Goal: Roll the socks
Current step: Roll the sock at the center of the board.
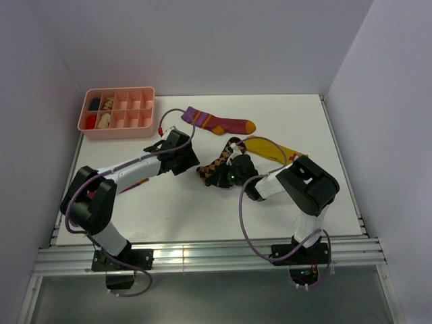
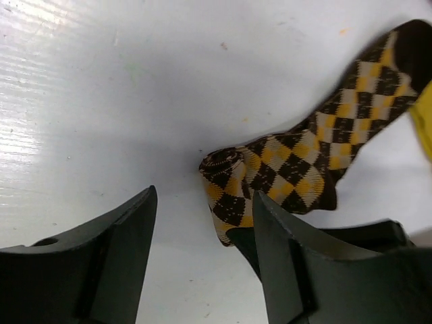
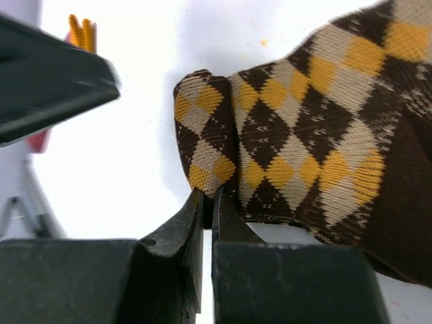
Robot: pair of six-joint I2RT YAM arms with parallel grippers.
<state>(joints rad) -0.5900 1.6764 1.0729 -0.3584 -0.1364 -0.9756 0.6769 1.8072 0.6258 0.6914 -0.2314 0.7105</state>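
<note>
The white table (image 1: 326, 231) has a smooth, faintly scuffed top with a ribbed metal rail along its near edge. The 2 black-and-white arms, left (image 1: 128, 169) and right (image 1: 307, 185), reach in toward its middle, each trailing a purple cable. At the far left corner sits a pink plastic tray (image 1: 118, 132), a rounded rectangle split into small square compartments, a few holding small items too small to identify. A maroon sock (image 1: 219, 123) lies flat near the far edge, knitted, with a purple striped cuff and an orange toe. Just right of the middle a yellow sock (image 1: 270, 148) lies flat and curved, touching the check sock (image 2: 297, 162). That sock, at the table's middle, is a soft knit of brown, tan and gold diamonds; its near end is wound into a short, tight roll and the rest trails out flat. The left claw (image 2: 202, 270) is spread wide, its broad matte-black fingers (image 2: 121, 256) standing either side of the roll without touching it. The right claw (image 3: 208, 202) is pressed together, its narrow tapered tips touching the roll's lower edge; whether they nip any cloth I cannot tell.
</note>
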